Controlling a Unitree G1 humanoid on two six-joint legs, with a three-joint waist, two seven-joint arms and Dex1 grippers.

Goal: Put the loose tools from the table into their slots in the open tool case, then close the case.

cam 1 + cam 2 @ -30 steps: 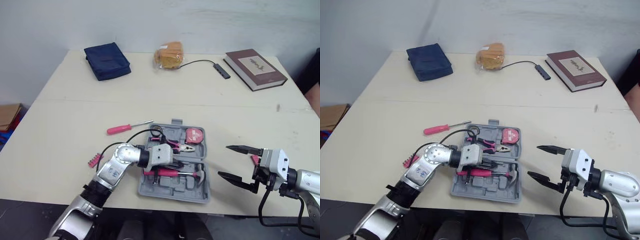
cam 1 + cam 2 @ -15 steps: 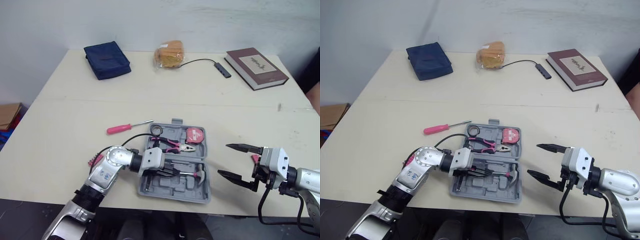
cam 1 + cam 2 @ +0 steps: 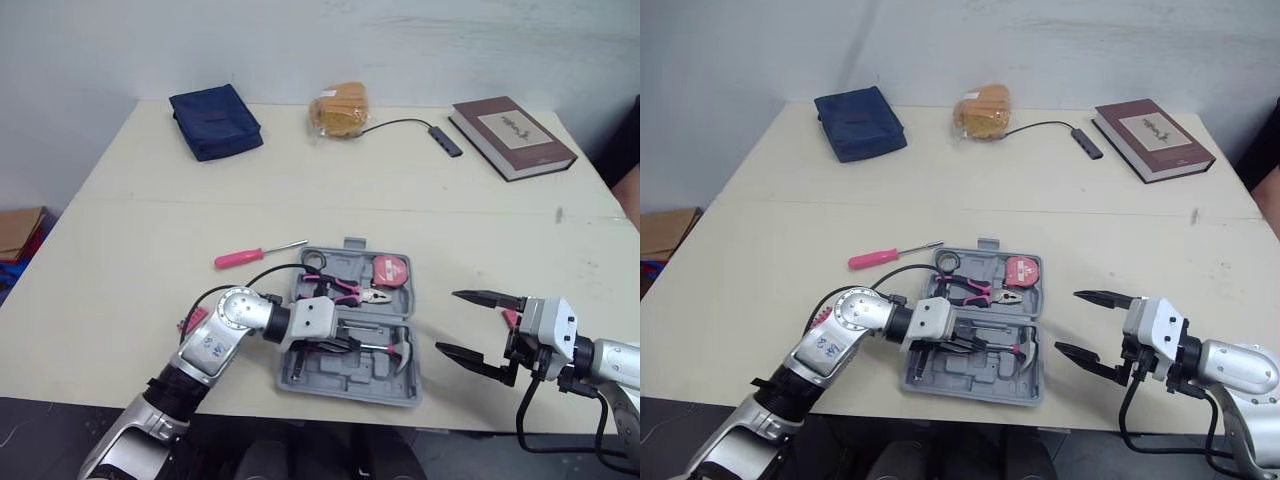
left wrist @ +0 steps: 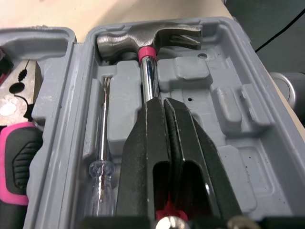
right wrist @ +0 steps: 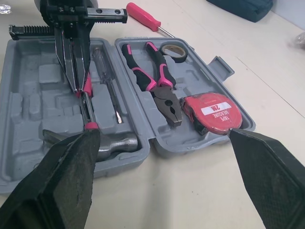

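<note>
The grey tool case lies open near the table's front edge. It holds pink pliers, a red tape measure, a tape roll, a clear screwdriver and a hammer. My left gripper is shut, its fingers lying along the hammer's shaft in the near half of the case. A pink screwdriver lies loose on the table to the left of the case, by its back left corner. A pink bit holder lies by my left arm. My right gripper hovers open to the right of the case.
At the back of the table are a navy pouch, a bag of bread, a USB hub with its cable and a brown book. A small pink item shows just behind my right gripper.
My left gripper has drawn back slightly to the left and now lies along the hammer's pink handle, hiding it. The right gripper has stayed where it was, open.
</note>
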